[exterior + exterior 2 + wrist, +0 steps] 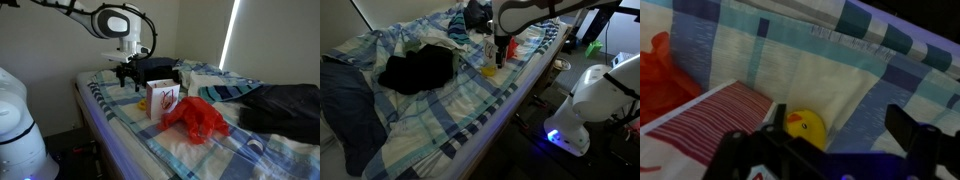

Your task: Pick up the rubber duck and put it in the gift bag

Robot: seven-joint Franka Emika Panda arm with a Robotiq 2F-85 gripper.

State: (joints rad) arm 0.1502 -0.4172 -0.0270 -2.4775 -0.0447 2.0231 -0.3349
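Observation:
The yellow rubber duck point(806, 127) lies on the plaid bedsheet, close against the gift bag point(710, 118), which shows here as a red-striped side. In the exterior views the duck point(490, 70) is a small yellow spot point(141, 104) beside the white and red gift bag point(163, 98). My gripper point(840, 138) is open and empty above the duck. The duck is near the left finger, and its lower part is hidden by the gripper body. The gripper also shows in both exterior views point(127, 74) point(498, 46), hovering over the bed.
A crumpled red plastic bag lies next to the gift bag and shows in the wrist view point(660, 70). Dark clothing point(418, 68) and a dark item point(285, 105) lie on the bed. The bed edge point(525, 85) runs beside the robot base point(590, 100).

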